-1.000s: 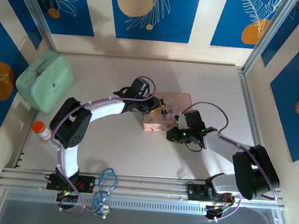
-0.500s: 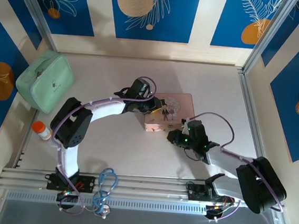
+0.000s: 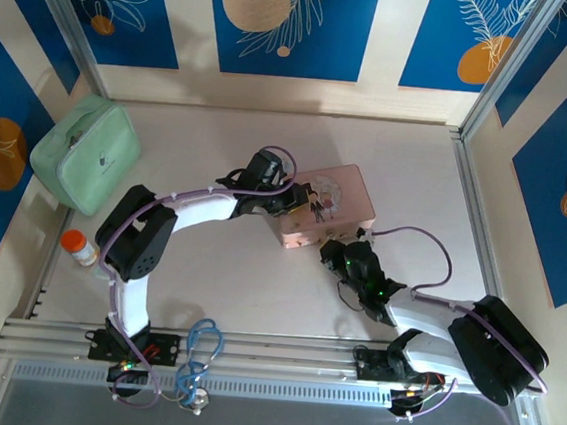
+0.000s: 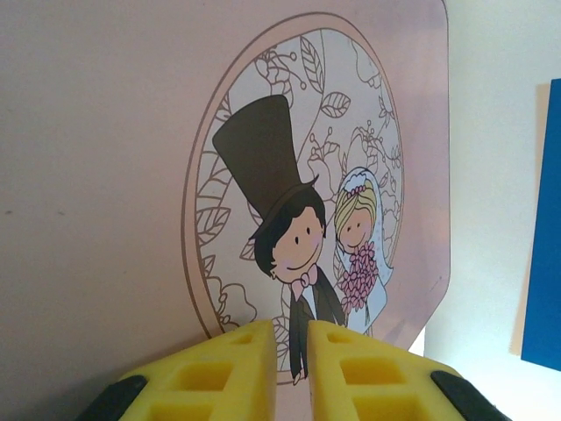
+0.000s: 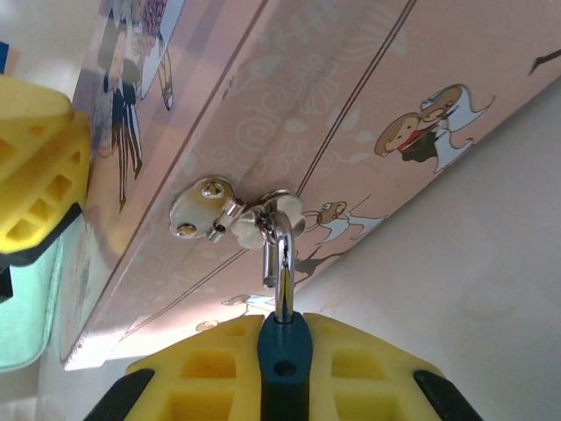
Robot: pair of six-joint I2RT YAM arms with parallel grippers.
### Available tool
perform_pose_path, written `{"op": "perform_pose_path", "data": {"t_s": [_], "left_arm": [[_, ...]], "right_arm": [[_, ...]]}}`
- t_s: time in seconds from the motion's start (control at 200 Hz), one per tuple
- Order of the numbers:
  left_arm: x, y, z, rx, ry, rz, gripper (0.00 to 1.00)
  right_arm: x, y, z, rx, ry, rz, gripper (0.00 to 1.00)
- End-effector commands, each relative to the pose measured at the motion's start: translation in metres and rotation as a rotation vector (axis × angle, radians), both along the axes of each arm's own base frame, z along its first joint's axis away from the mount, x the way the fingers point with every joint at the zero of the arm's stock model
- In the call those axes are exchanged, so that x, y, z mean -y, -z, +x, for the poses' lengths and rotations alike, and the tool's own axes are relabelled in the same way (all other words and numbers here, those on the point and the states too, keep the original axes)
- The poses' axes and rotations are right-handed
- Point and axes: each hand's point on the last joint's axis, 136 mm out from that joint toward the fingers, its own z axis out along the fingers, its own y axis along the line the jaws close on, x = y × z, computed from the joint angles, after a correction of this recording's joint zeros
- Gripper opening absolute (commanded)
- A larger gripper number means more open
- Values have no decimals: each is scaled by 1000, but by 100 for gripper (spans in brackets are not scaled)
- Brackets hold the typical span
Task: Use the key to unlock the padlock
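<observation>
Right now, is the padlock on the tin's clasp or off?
On: the padlock is hooked by its shackle through the clasp of the pink tin, body between the jaws of the right gripper. Locked? Cannot tell.

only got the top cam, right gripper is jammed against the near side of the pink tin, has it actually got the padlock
observer: yes. In the right wrist view the right gripper is shut on the padlock, with a pad on either side of its blue body.
operator: is it on the tin or loose
observer: on it. The shackle passes through the clasp on the front wall of the pink tin.
operator: and the left, has it got the key
observer: can't tell. The left wrist view shows the left gripper over the bride and groom picture on the lid. Its fingers are almost together.
</observation>
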Motion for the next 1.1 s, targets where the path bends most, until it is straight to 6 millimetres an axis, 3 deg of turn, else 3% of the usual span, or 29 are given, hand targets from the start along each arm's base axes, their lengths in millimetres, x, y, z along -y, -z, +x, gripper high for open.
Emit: {"op": "perform_pose_path", "data": {"t_s": [0.0,0.13,0.265,0.39,0.485,0.595,0.745,0.825,0.955,1.095], "left_arm": [[-51,91,-27,-212,-62,251,19],[-52,85,-25,-202,-57,248,19],[-51,77,-23,-183,-39,256,19],[-55,74,-21,-178,-35,258,19],[-58,76,-20,-185,-36,247,19],[-57,76,-20,-187,-34,233,19],[-54,73,-20,-184,-30,210,18],[-52,72,-20,-185,-22,199,18],[-48,70,-18,-180,-14,181,18],[-49,73,-22,-185,-8,179,17]], "right_arm": [[26,-29,35,119,180,47,0],[30,-8,50,30,127,84,0],[12,-30,68,98,-14,75,0],[39,-41,69,140,99,63,0],[48,-42,74,126,99,88,0],[42,-34,83,74,50,65,0],[67,-16,83,41,188,59,0],[58,-10,91,18,140,112,0],[26,-5,98,23,54,160,0],[23,0,102,88,165,217,0]]}}
